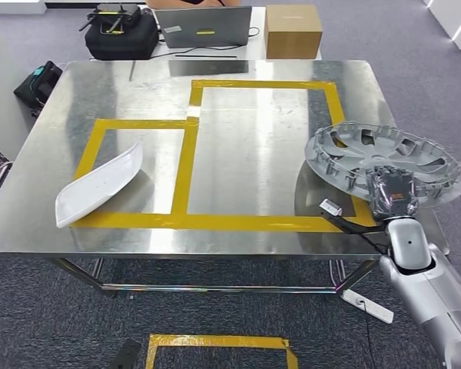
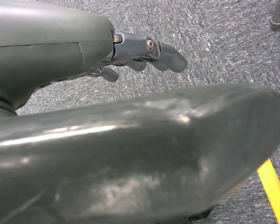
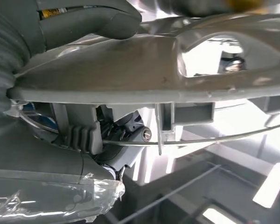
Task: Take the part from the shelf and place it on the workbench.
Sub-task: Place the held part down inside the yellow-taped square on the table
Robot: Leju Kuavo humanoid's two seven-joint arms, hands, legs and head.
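A silver-grey wheel cover [image 1: 385,157] hangs over the right edge of the steel workbench [image 1: 246,146], partly above the larger yellow-taped rectangle. My right hand [image 1: 392,192] grips its near rim from below. In the right wrist view the thumb [image 3: 96,21] lies on one face of the cover's rim [image 3: 159,70] and the fingers [image 3: 128,133] sit under it. My left hand [image 2: 145,53] hangs beside my body above grey carpet, its fingers loosely extended and holding nothing.
A white curved part [image 1: 97,186] lies in the smaller taped rectangle at the left. Behind the bench stand a laptop [image 1: 203,27], a cardboard box [image 1: 293,31] and a black bag [image 1: 121,32]. Yellow tape [image 1: 217,342] marks the floor in front.
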